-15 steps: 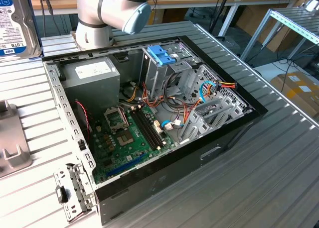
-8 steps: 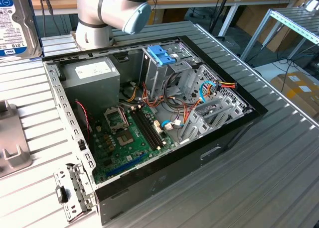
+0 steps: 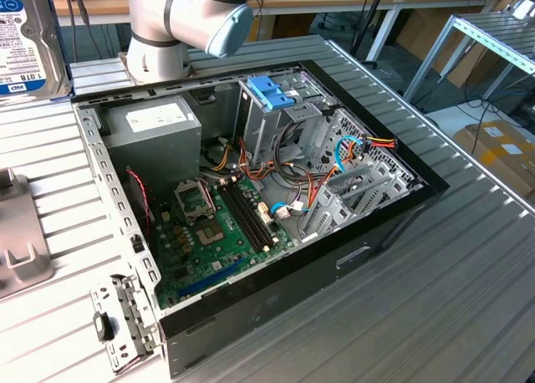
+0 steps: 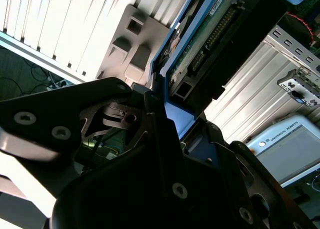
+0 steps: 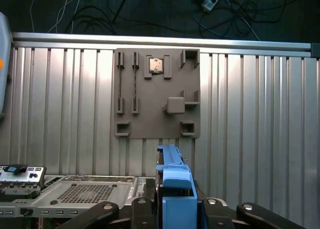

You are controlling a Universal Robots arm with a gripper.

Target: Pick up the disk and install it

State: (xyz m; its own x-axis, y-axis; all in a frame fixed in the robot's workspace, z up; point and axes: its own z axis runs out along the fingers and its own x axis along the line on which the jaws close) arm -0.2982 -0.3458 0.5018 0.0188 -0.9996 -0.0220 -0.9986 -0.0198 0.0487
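The gripper (image 5: pixel 175 213) is pressing its 2 fingers closed against the light blue carrier rails of the disk (image 5: pixel 173 184), gripping it edge-on over the slatted table (image 5: pixel 260 114) with the grey fixture plate (image 5: pixel 150 124) below. In the exterior view, the disk is hanging at the exterior view's upper left, right beside the open computer case (image 3: pixel 393 220).

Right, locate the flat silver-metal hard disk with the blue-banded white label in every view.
Exterior view: the silver-metal disk, white label showing, in the upper corner at the exterior view's left.
First wrist view: the disk stands edge-on, its light blue rail clamped in the black gripper.
Second wrist view: its green circuit-board side, likewise clamped.
Shared landmark: the grey plastic fixture plate.
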